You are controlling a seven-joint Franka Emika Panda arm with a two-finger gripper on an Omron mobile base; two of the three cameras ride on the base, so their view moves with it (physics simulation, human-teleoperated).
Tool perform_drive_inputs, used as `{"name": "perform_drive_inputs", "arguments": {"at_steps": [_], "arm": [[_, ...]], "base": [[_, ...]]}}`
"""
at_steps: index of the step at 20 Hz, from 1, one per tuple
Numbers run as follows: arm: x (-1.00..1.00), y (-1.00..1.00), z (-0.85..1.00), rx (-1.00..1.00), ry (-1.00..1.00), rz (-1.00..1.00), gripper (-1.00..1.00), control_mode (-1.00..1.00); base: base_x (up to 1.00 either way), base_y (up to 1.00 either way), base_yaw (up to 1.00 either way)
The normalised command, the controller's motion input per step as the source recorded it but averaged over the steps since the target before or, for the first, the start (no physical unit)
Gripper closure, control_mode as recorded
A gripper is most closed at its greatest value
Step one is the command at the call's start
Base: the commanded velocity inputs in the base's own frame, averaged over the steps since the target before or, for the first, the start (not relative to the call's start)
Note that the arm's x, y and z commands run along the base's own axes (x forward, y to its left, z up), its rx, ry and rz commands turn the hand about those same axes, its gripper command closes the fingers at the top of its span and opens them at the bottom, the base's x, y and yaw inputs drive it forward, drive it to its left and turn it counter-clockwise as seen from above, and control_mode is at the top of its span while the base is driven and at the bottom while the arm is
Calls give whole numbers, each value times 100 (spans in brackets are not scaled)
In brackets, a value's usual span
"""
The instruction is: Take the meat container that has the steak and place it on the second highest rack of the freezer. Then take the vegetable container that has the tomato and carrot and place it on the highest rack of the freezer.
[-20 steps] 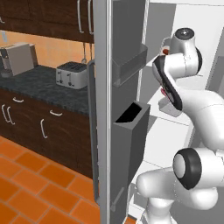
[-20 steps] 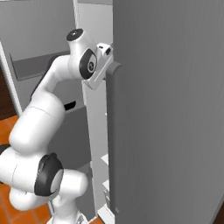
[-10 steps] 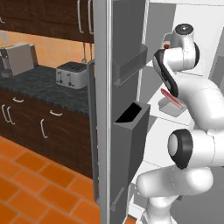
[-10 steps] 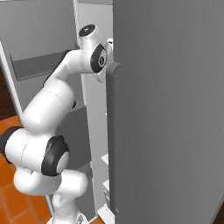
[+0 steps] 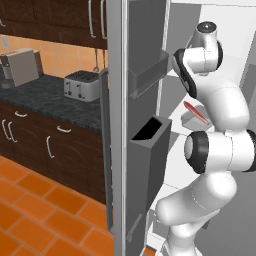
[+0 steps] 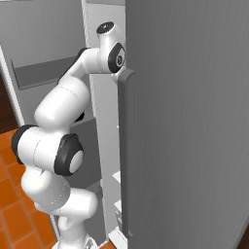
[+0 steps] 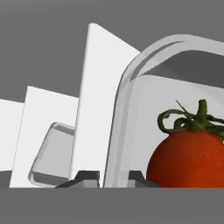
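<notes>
- Kitchen counter (image 5: pixel 55 97) runs along the left, dark-topped, with a toaster (image 5: pixel 81 85) on it beside the open freezer (image 5: pixel 150 125).
- Grey bins (image 5: pixel 148 137) hang on the freezer door, near the arm.
- Inside, the steak (image 5: pixel 196 112) lies in its tub (image 5: pixel 190 121) on a shelf (red slab, tilted).
- Up close, the gripper (image 7: pixel 114 178) is clenched on the rim of the clear vegetable container (image 7: pixel 131 113), a wall between its fingertips (image 7: pixel 86 177).
- Tomato (image 7: pixel 188 157) sits inside that container, right of the fingers.
</notes>
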Motion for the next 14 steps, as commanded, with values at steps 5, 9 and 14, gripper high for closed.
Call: {"name": "perform_drive_inputs", "arguments": {"at_steps": [5, 9, 14], "arm": [[5, -11, -32, 0, 0, 0, 100, -100], [11, 0, -39, -1, 0, 0, 100, -100], [2, -5, -36, -2, 0, 0, -100, -100]], "base": [[0, 0, 0], [0, 0, 0], [0, 0, 0]]}}
